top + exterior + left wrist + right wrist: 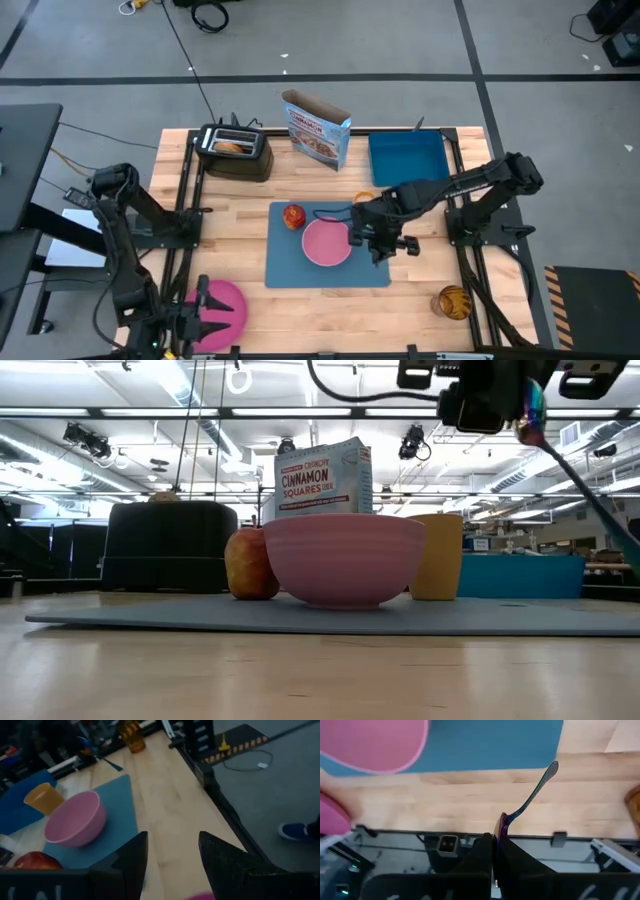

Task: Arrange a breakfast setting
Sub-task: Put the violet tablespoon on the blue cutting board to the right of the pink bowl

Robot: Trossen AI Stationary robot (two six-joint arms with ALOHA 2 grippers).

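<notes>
Right claw [385, 243]: I see it clenched on the blue-purple-handled metal spoon [532, 795], at 3 o'clock of the small pink bowl [326, 243].
Left claw [172, 855]: released, above the tabletop [240, 215] edge.

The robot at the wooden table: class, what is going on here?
The right gripper holds a blue-purple-handled spoon above the blue rectangular placemat, beside the small pink bowl. A red-orange apple sits on the mat and a small tan cup stands just behind the bowl. The left gripper waits open over the table's near edge, by the flat pink plate.
</notes>
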